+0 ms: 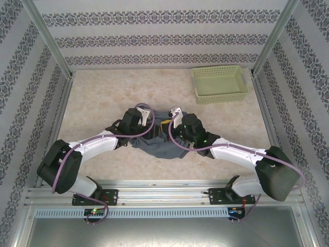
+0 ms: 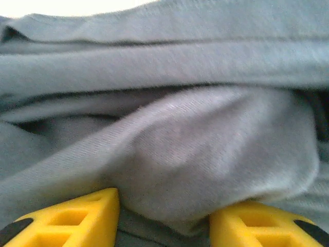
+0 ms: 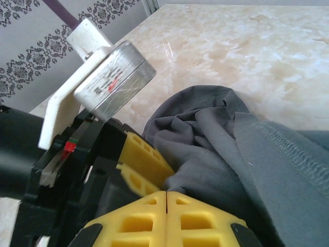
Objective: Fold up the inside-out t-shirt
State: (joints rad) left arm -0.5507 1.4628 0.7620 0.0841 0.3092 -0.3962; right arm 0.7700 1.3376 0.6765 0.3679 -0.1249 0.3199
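Soft slate-grey t-shirt (image 1: 162, 149) lies bunched on the marbled tabletop (image 1: 103, 98); left claw (image 2: 163, 208) parted around a fold, right claw (image 3: 167, 203) pressed closed; latticed green basket (image 1: 219, 83) well apart.

Overhead from behind, wrist views close on t-shirt (image 2: 169, 149)

- inside-out t-shirt (image 2: 205, 144): blue-grey cloth, soft rumpled folds across whole frame
- left gripper (image 2: 164, 226): yellow fingers (image 2: 77, 216) apart at btm edge, cloth bulge btwn them
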